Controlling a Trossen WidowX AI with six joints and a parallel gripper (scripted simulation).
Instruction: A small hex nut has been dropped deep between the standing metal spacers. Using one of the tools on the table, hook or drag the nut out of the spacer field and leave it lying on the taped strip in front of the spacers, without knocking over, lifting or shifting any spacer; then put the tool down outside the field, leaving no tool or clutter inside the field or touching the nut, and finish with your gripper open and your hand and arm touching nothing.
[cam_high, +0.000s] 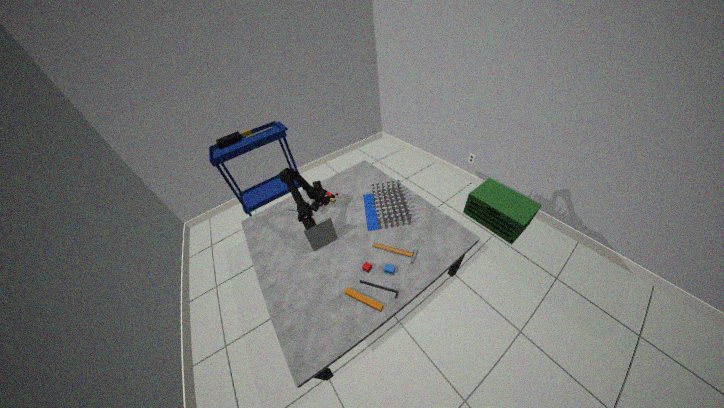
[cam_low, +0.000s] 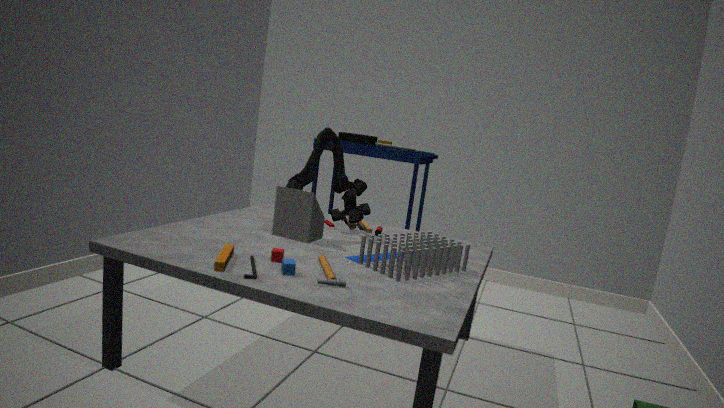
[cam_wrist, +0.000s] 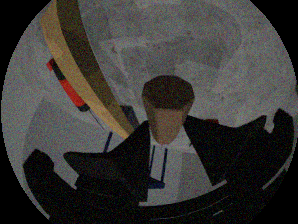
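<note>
The field of standing grey metal spacers (cam_high: 391, 203) (cam_low: 415, 253) is at the table's far right. The blue taped strip (cam_high: 370, 212) (cam_low: 357, 258) lies along its left side. The hex nut is hidden among the spacers. My gripper (cam_high: 328, 198) (cam_low: 357, 221) (cam_wrist: 165, 121) hovers above the table between the arm's base and the strip. It is shut on a tan wooden tool handle (cam_wrist: 165, 119) with a brown end. A long tan bar (cam_wrist: 80, 63) with a red piece (cam_wrist: 67, 86) beside it shows past the fingers. Small red tips (cam_low: 378, 230) show beside the gripper.
On the table lie an orange-handled hammer with a grey head (cam_high: 394, 249) (cam_low: 326, 267), a black L-shaped key (cam_high: 378, 287) (cam_low: 253, 267), an orange bar (cam_high: 363, 299) (cam_low: 223, 256), a red cube (cam_high: 366, 266) (cam_low: 277, 254) and a blue cube (cam_high: 389, 268) (cam_low: 288, 266). A blue cart (cam_high: 248, 144) stands behind. A green crate (cam_high: 502, 208) sits on the floor.
</note>
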